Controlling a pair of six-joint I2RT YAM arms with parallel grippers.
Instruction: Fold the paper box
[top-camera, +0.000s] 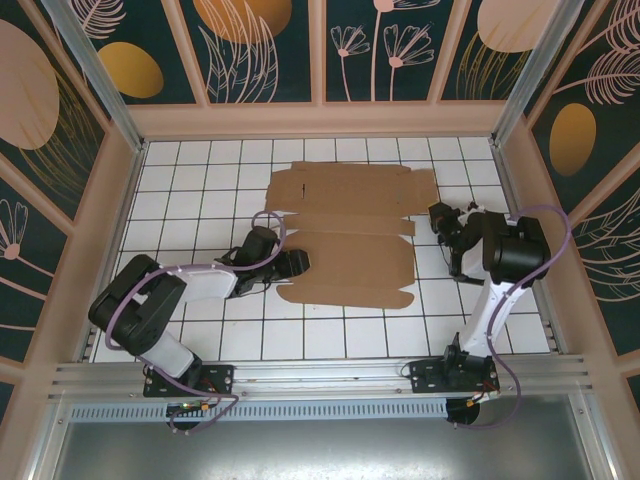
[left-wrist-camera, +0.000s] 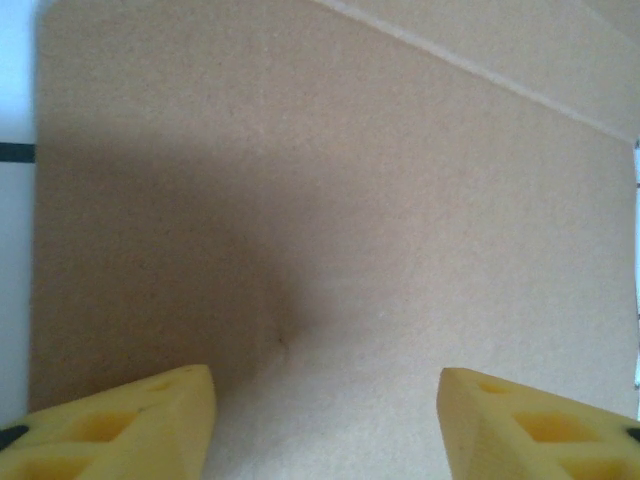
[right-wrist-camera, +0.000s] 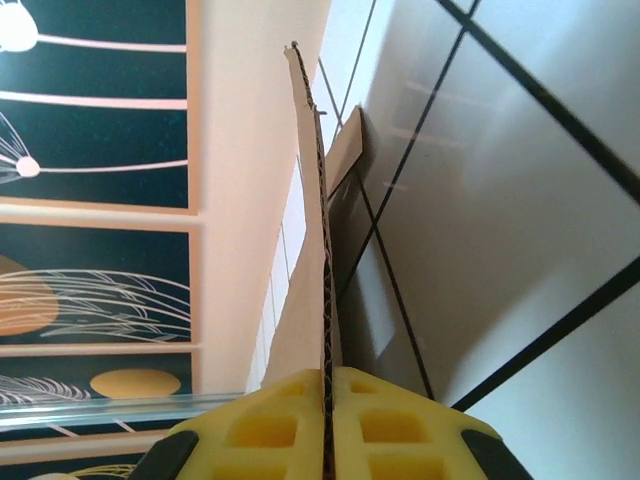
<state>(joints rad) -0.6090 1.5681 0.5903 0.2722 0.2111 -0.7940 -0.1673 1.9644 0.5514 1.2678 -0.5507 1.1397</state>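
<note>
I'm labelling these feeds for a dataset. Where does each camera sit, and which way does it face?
Top: above and behind the bases, looking down on the tiled table; both arms reach the cardboard sheet.
Left wrist: on the left arm, facing the sheet's surface; left jaws open.
Right wrist: on the right arm, looking along the sheet's edge toward the wall; right jaws shut on it.
Shared: all show the sheet.

The left arm (top-camera: 190, 285) stretches low and forward, its yellow-padded left gripper (left-wrist-camera: 325, 390) with jaws wide apart. The right arm (top-camera: 505, 255) is folded at the elbow, right gripper (right-wrist-camera: 325, 425) jaws clamped on the brown corrugated paper box (right-wrist-camera: 305, 300) edge.
</note>
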